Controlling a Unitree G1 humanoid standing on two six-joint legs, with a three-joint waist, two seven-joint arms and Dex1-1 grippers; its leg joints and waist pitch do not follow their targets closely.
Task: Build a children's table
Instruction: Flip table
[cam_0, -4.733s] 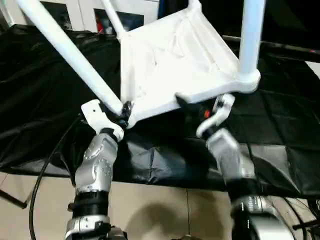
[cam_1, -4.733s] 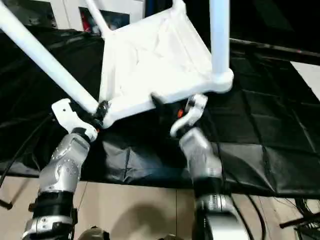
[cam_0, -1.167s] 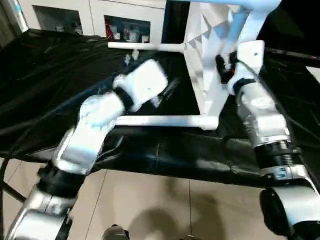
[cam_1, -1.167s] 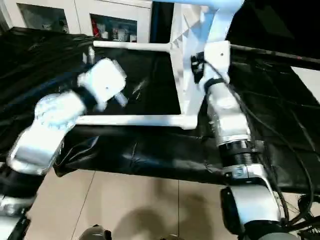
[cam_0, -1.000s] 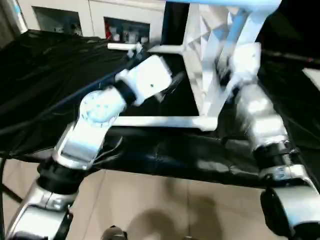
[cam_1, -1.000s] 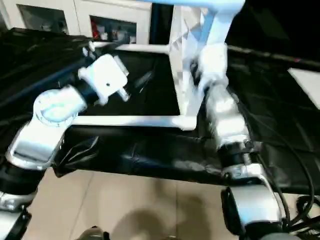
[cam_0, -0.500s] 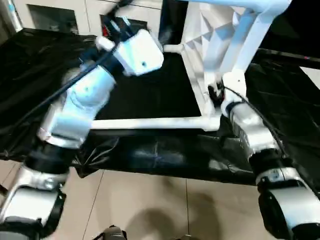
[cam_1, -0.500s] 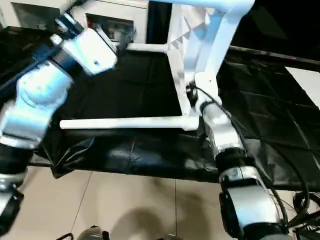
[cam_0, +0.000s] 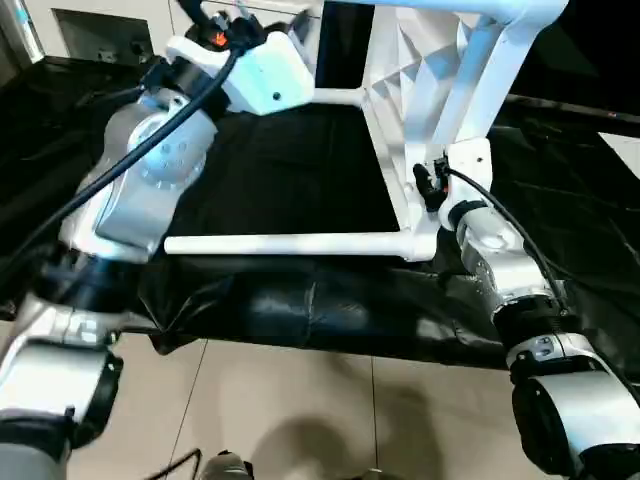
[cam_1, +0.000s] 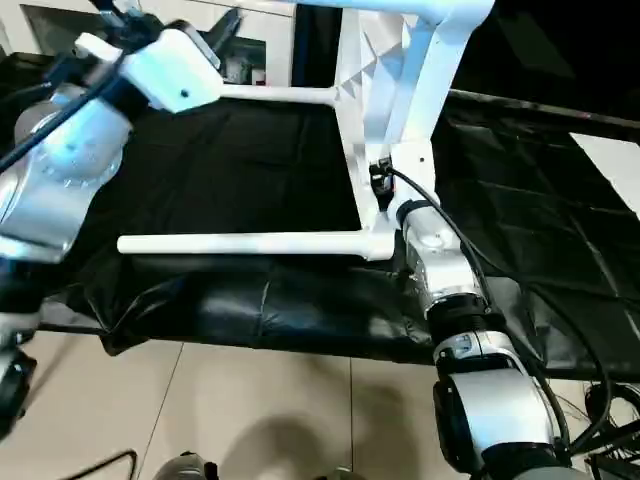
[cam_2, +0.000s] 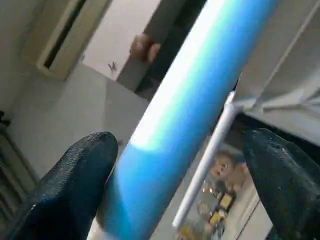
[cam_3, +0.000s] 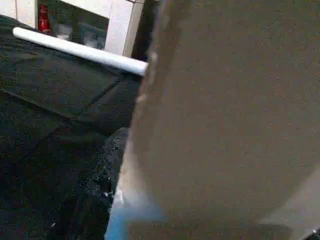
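Jaws of the left gripper gape around a smooth white tube leg; right gripper's unclear.

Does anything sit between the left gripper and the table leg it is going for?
Nothing visible does. In the left wrist view the white tube leg already runs through the left gripper, between its two open black fingers, with only background around it. Whether a finger touches the leg cannot be told.

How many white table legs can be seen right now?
3. The near leg lies low over the black cloth; the far leg lies low, back by the cabinet; the top leg juts from the table's upper corner. A fourth may be out of sight.
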